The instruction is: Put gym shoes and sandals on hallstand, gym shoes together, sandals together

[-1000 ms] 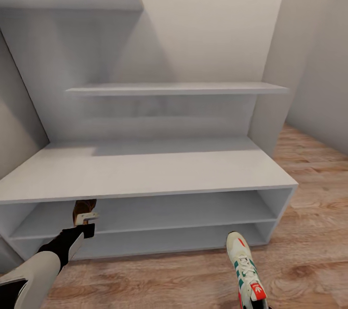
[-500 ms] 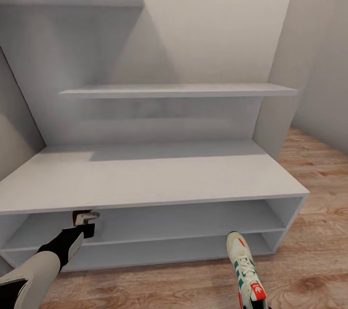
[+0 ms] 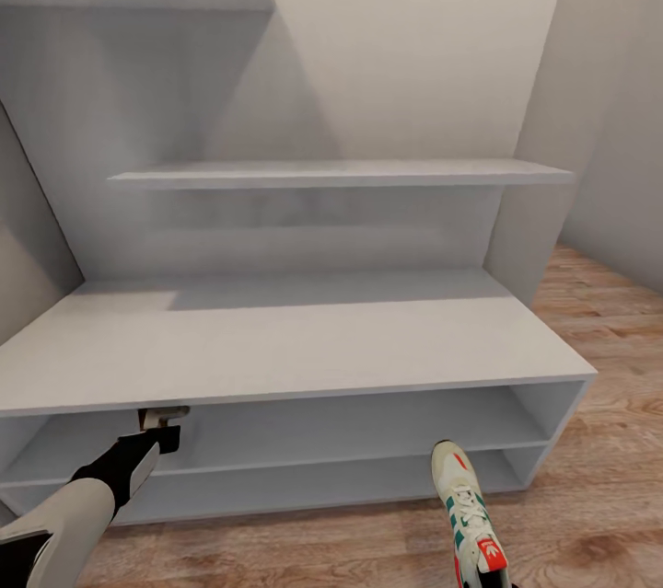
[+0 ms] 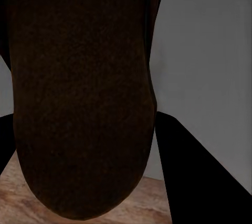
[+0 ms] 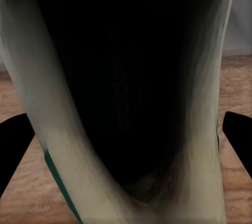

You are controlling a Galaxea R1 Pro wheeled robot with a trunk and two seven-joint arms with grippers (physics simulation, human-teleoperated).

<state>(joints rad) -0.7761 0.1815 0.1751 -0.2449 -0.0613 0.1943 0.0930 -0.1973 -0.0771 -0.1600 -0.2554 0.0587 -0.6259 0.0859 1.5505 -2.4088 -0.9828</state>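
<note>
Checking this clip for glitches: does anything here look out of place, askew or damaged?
Nothing looks damaged or spilled. The hallstand stands square. The left gripper holds a dark sandal at the upper shelf opening; a gym shoe hangs upright in front of the rack, its opening close before the right wrist camera.

My left gripper [image 3: 164, 419] tip is tucked under hallstand [image 3: 276, 344] bench top, hidden; sandal [image 4: 79, 92] blocks fingers. Gym shoe [image 3: 470, 514] heel cut off by frame edge.

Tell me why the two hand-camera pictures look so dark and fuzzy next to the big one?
Left wrist view: a dark brown sandal sits right at the lens, soft-edged. Right wrist view: the shadowed opening of a gym shoe looms close and blurred. Head view: evenly lit, with soft shadows under the hallstand shelves.
</note>
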